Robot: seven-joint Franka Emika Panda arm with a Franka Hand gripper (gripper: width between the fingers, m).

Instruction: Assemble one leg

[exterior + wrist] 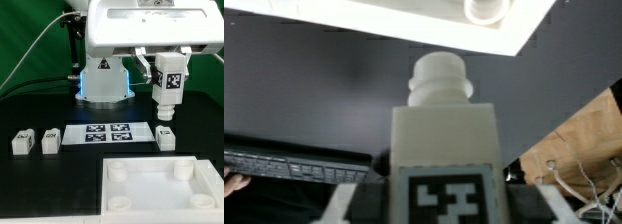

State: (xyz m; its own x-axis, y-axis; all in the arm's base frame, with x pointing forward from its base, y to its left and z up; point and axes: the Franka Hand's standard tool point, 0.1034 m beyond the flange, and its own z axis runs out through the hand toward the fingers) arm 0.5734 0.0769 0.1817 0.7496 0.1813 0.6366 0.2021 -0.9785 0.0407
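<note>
My gripper (pixel 166 84) is shut on one leg (pixel 163 100), a small white block with a black-and-white tag. It holds the leg upright in the air, above the exterior view's right end of the marker board (pixel 108 133). In the wrist view the held leg (pixel 441 135) fills the middle between my gripper (pixel 443 205) fingers, with its round peg end pointing away. Three more legs lie on the table: two at the exterior view's left (pixel 19 142) (pixel 49 139) and one under the held leg (pixel 166 134). The square white top (pixel 160 185) lies in front; one corner of the top (pixel 393 20) shows in the wrist view.
The robot base (pixel 105 80) stands behind the marker board. A green curtain hangs at the back. The table surface is black. In the wrist view a keyboard (pixel 287 168) and cables show beyond the table edge.
</note>
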